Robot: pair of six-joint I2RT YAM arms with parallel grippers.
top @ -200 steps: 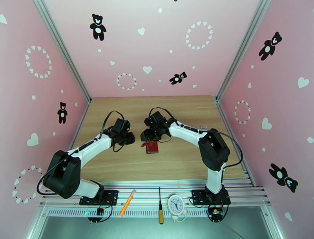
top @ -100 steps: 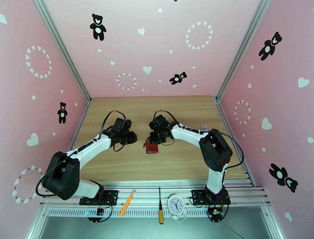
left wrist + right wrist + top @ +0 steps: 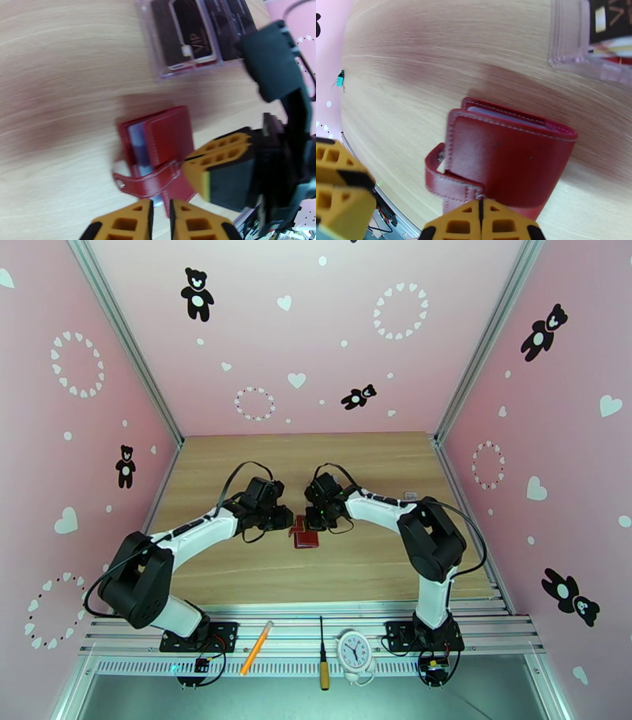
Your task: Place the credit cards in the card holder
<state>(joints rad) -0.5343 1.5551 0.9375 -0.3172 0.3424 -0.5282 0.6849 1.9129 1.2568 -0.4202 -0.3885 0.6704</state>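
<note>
Card holder (image 3: 509, 165), stitched red leather; right gripper (image 3: 480, 211) clenched, left gripper (image 3: 160, 211) seemingly ajar.

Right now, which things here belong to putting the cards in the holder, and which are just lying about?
Job: red card holder, dark cards in the clear stand.
Lying about: orange pen, screwdriver, small clock.

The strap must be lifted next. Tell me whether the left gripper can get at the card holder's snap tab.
Probably yes: the left gripper sits just short of the snap tab with nothing between. The right gripper, shut, crowds the card holder beside it.
</note>
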